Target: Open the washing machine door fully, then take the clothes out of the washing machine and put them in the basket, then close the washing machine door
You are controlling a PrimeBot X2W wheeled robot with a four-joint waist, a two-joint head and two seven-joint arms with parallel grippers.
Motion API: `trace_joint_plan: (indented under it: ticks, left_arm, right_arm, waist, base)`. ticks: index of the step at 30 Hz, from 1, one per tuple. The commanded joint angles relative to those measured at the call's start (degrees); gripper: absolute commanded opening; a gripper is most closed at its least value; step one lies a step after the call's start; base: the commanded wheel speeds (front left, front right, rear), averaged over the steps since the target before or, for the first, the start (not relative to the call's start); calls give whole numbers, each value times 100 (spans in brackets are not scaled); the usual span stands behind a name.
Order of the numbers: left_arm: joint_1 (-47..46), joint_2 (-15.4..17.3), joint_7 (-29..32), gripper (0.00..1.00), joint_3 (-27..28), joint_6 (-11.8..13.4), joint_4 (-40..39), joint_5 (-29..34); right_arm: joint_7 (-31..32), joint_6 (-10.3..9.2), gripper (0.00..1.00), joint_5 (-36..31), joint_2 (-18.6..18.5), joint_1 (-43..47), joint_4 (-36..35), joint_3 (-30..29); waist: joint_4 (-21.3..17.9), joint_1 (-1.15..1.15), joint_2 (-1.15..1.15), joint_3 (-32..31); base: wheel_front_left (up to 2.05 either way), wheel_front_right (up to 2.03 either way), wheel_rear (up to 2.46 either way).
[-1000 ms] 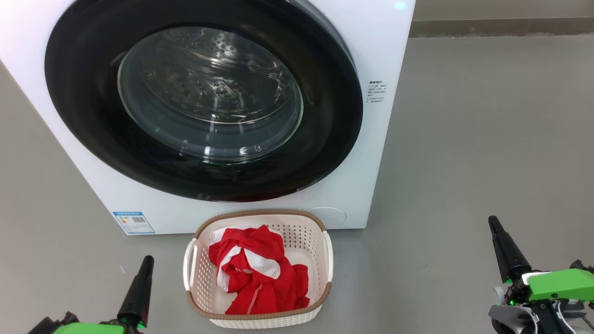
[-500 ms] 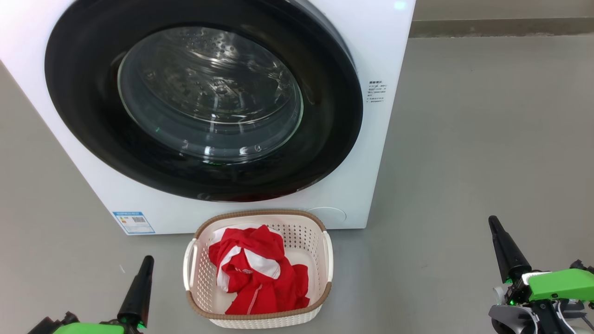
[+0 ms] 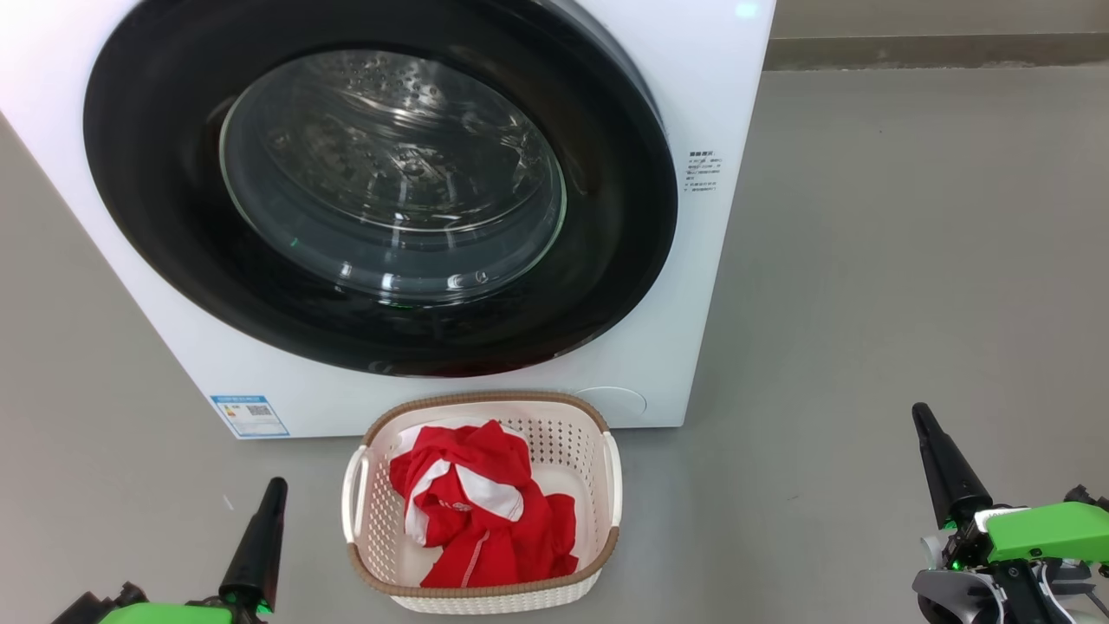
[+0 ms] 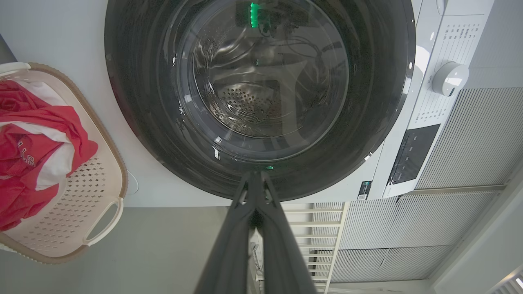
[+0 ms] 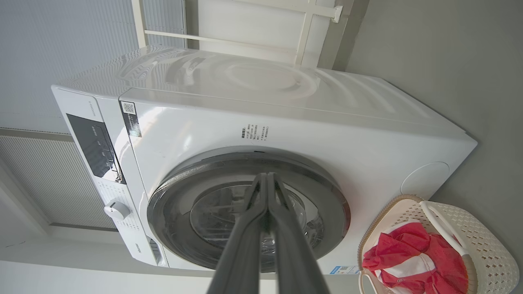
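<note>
I see my left gripper (image 4: pixel 255 179) and right gripper (image 5: pixel 266 178) both pinched together, empty. The small blue label (image 3: pixel 249 416) on the big white front-loading washing machine (image 3: pixel 719 104) carries a QR code; its print is illegible.

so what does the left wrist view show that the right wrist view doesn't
Left wrist view: a square-on look through the glass at the perforated drum, with green lights reflected. Right wrist view: the machine's glossy top, round cover and blue label. Both: the shut washing machine door, the basket holding the clothes, the control knob, and a gripper with jaws together: left gripper, right gripper.
</note>
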Motion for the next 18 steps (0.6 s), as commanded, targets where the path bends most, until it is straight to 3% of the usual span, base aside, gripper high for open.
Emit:
trace_joint_plan:
  ticks: [1, 18]
  left_arm:
    - [-237, 52, 20, 0, 207, -40, -131, -37]
    - [-237, 52, 20, 0, 206, -40, -131, -38]
  right_arm:
    - [45, -4, 0, 26, -48, -238, -174, 92]
    - [45, -4, 0, 25, -47, -238, -174, 92]
  waist:
    - [0, 0, 0, 0]
    - [0, 0, 0, 0]
  base:
    - [0, 0, 0]
    - [0, 0, 0]
